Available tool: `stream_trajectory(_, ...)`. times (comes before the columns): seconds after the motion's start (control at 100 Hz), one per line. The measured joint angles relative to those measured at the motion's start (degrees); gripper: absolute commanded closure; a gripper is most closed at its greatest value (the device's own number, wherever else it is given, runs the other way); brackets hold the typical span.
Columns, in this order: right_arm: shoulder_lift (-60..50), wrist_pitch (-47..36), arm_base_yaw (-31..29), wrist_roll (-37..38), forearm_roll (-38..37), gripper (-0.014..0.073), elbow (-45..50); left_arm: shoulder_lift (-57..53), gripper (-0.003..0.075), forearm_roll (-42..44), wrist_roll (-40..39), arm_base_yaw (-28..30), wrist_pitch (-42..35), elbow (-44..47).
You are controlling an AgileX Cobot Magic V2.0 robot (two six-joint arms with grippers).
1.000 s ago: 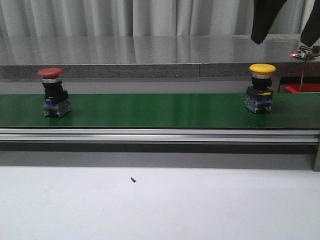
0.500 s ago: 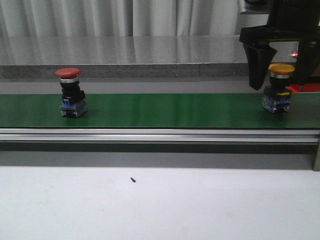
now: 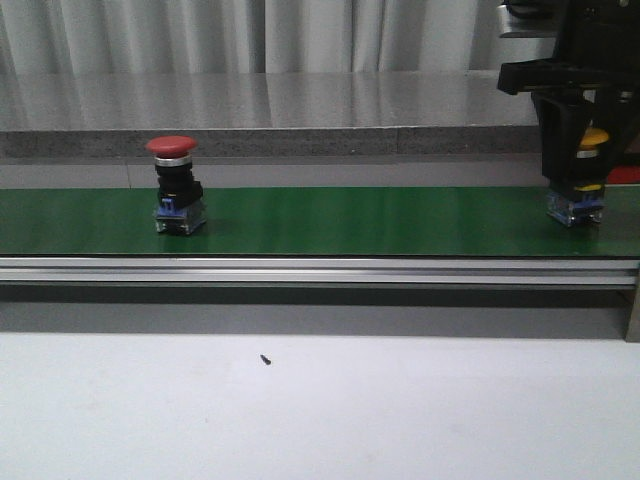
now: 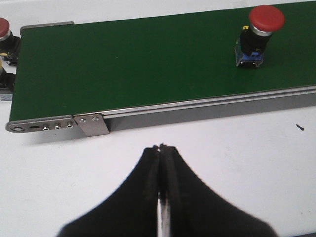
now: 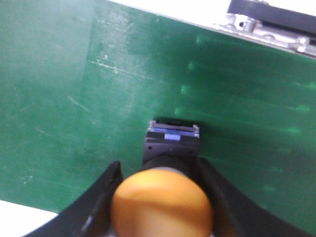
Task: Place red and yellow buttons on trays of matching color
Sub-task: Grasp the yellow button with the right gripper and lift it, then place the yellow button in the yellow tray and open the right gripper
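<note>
**A:** Starting closest to the robot: plain white tabletop [image 3: 400, 410] with one tiny dark speck [image 3: 266, 359] on it. The left gripper [image 4: 162, 148] hangs over that white surface on the near side of the conveyor, fingers pressed flat together with nothing in between.

**B:** And the belt?

**A:** Green conveyor belt [image 3: 350, 220] runs straight across behind the silver rail [image 3: 300, 268]. The red button [image 3: 175, 185] stands upright on the left part of it, red cap up, black body, blue base. It's well apart from both grippers. In the left wrist view there's another red-capped thing [image 4: 4, 29] right at the picture's edge by the belt's end, too cut off to say more.

**B:** The yellow one?

**A:** The yellow button [image 3: 582, 180] is at the far right of the belt, base sitting on the green. The right gripper [image 3: 585, 165] is down around it, one finger on each side of the cap. From the right wrist camera the fingers [image 5: 101, 197] flank the cap closely, but I can't tell whether they're actually touching it or clamped.

**B:** Trays?

**A:** Just a red sliver [image 3: 628, 175] behind the right gripper, too hidden to name.
</note>
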Motion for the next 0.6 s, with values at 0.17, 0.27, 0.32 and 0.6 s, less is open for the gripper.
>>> stream_trajectory(0.17,-1.4,0.7,-0.9,0.3,0.0,0.0390,0.0,0.0,0.0740,0.0,0.0,0.0,0.1,0.0)
stream_trajectory(0.27,-4.6,0.9,-1.7,1.5,0.0,0.0390,0.1,0.0,0.0740,0.0,0.0,0.0,0.2,0.0)
stream_trajectory(0.32,-6.7,1.0,-2.3,2.1,0.0,0.0390,0.8,0.0,0.0740,0.0,0.0,0.0,0.2,0.0)
stream_trajectory(0.6,-18.3,-0.1,-8.8,2.7,0.0,0.0390,10.9,0.0,0.0740,0.0,0.0,0.0,2.3,0.0)
